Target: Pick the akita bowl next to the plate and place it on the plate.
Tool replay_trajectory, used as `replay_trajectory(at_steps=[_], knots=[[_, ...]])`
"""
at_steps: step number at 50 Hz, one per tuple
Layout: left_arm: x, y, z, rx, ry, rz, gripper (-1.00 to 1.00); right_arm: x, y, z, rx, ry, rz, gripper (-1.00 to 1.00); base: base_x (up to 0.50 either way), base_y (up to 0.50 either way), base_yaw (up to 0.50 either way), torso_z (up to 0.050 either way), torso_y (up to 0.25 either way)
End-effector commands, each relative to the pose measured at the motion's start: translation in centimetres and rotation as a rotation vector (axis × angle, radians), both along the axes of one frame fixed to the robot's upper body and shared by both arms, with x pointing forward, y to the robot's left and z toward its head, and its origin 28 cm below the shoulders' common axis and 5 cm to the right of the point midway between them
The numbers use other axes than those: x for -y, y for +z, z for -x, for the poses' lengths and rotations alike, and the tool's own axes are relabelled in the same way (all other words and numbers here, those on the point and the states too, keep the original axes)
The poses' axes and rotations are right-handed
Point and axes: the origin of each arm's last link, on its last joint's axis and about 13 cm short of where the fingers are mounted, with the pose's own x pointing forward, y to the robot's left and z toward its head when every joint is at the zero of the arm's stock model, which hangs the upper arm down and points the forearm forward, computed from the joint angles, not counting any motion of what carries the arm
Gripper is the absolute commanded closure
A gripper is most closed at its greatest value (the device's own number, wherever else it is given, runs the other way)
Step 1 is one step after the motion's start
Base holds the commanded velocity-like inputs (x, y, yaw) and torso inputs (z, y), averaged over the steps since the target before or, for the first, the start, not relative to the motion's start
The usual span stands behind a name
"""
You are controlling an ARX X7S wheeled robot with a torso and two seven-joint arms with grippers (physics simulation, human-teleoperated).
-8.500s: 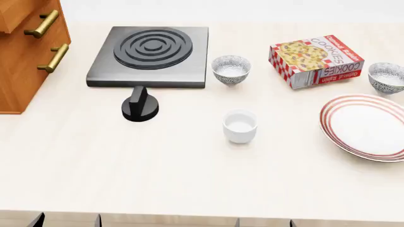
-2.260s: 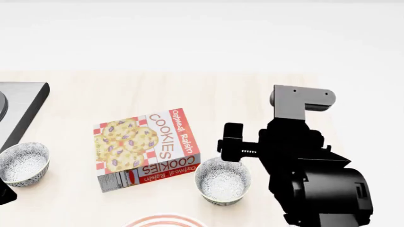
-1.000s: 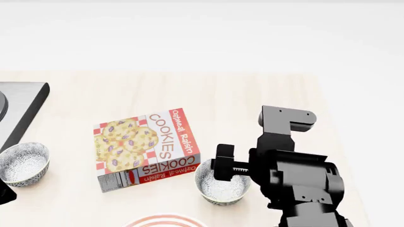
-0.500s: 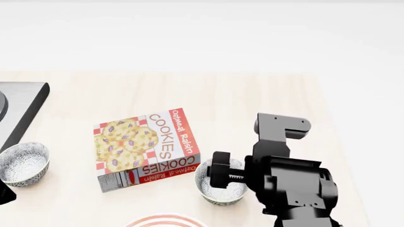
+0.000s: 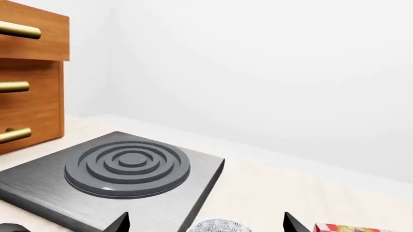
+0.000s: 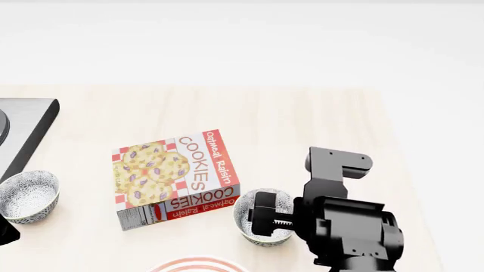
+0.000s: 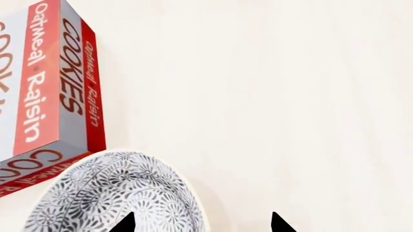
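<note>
The akita bowl (image 6: 242, 219), grey-and-white patterned, stands just past the red-ringed plate (image 6: 198, 263), of which only a rim arc shows at the bottom edge of the head view. My right gripper (image 7: 203, 224) is open and straddles the bowl's rim (image 7: 187, 193): one fingertip (image 7: 126, 223) is over the bowl's inside, the other (image 7: 280, 224) over the table outside it. In the head view the right arm (image 6: 349, 228) covers the bowl's right half. My left gripper (image 5: 205, 225) is open, low over the counter, facing the second patterned bowl (image 5: 217, 226).
A cookies box (image 6: 178, 178) lies right beside the akita bowl on its left. The second patterned bowl (image 6: 26, 195) sits at the far left near the stove (image 6: 26, 133). The stove burner (image 5: 125, 166) and wooden drawers (image 5: 29, 72) show in the left wrist view. The counter's right edge (image 6: 404, 170) is close.
Over the last second the right gripper has come down and slightly nearer, from above the akita bowl's right side to straddling its rim. The bowl, box and plate have not moved.
</note>
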Motion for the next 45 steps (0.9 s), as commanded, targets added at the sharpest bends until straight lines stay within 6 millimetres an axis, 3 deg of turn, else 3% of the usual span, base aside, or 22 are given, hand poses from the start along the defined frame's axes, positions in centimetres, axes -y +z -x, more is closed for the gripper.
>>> replay_trajectory(at_steps=[1,43,44,45], knots=[[-0.03,-0.1,0.11,0.014,-0.002,0.016,-1.0,-0.75,-0.29,0.19,-0.016,0.022,-0.044,-1.0,0.0,0.0,0.0,0.0,0.0],[-0.03,-0.06,0.14,0.015,-0.002,0.015,-1.0,-0.82,-1.08,0.68,-0.051,0.049,-0.086,-1.0,0.0,0.0,0.0,0.0,0.0],[-0.03,-0.05,0.14,0.015,-0.002,0.016,-1.0,-0.81,-1.06,0.68,-0.053,0.048,-0.088,1.0,0.0,0.0,0.0,0.0,0.0],[-0.03,-0.03,0.16,0.015,-0.002,0.016,-1.0,-0.83,-1.0,0.65,-0.051,0.05,-0.085,1.0,0.0,0.0,0.0,0.0,0.0]])
